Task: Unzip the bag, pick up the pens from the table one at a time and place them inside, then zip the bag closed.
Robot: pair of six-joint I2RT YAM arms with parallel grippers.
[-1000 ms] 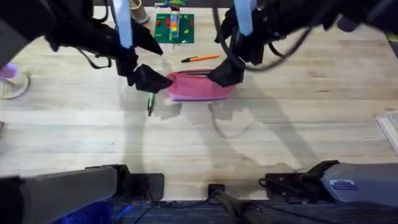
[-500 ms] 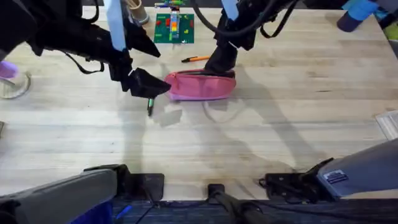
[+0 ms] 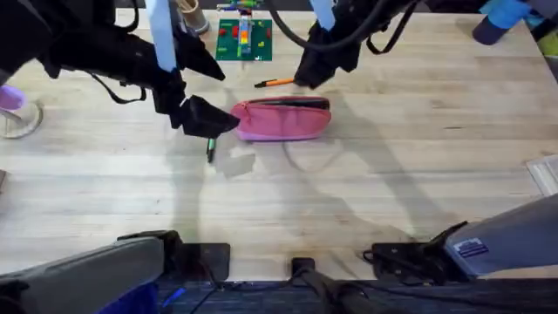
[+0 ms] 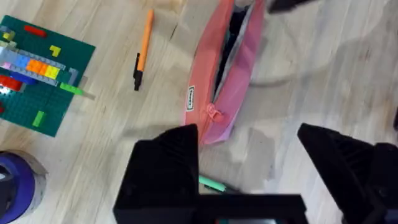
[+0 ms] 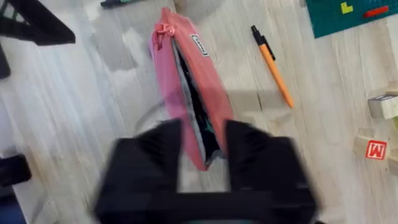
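Observation:
The pink bag (image 3: 281, 120) lies on the table (image 3: 392, 174) with its zipper open, a dark slit along its top (image 4: 227, 68) (image 5: 186, 81). An orange pen (image 3: 279, 82) (image 4: 143, 46) (image 5: 273, 65) lies just behind it. A green pen (image 3: 210, 150) (image 4: 214, 183) lies at the bag's left front. My left gripper (image 3: 218, 122) (image 4: 249, 155) hovers open at the bag's left end, above the green pen, holding nothing. My right gripper (image 3: 309, 74) (image 5: 205, 149) is raised over the bag's back right, with a gap between its fingers and nothing gripped.
A green brick plate (image 3: 245, 39) (image 4: 37, 74) sits at the back, with wooden blocks (image 5: 376, 149) near it. A purple cup (image 3: 10, 98) stands at the far left, a blue object (image 3: 501, 17) at the back right, a pale tray edge (image 3: 545, 179) at the right.
My right gripper has lifted off the bag's right end and drawn back toward the orange pen. The bag has settled flat with its zipper open. The left arm barely moved.

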